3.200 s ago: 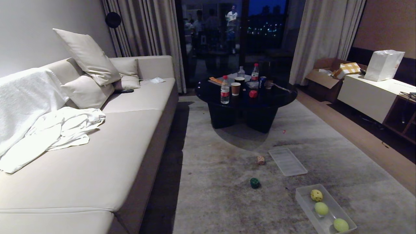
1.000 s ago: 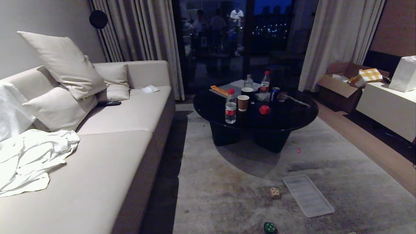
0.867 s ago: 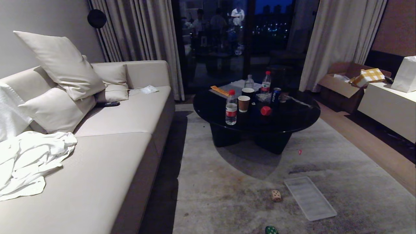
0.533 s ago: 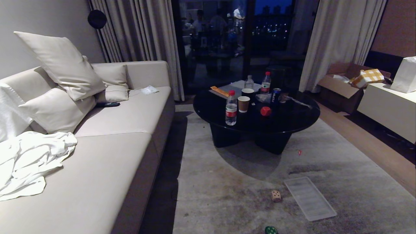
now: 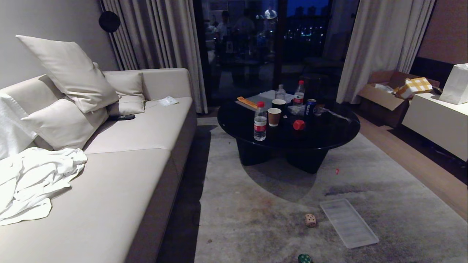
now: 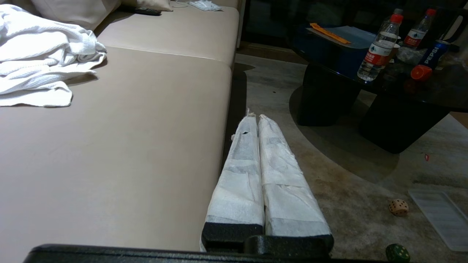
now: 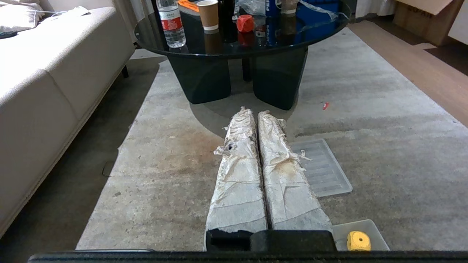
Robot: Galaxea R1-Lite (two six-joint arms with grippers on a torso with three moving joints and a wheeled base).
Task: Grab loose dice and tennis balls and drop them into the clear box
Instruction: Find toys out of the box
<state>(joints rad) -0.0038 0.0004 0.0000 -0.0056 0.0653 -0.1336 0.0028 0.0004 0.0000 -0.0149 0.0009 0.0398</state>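
The right gripper is closed on nothing, its wrapped fingers pressed together and level above the rug; the left gripper is shut and empty too, parked beside the sofa. Nearest lies the clear box, one corner showing with a yellow die in it; the head view misses it, so a drop could be misjudged. Next comes the dark green die, cut by the frame edge and easy to overrun. The beige die sits just beside the ribbed lid, which a release might mistake for the box. Farthest, the red die stands on the black table among bottles and a paper cup, which a reach could topple
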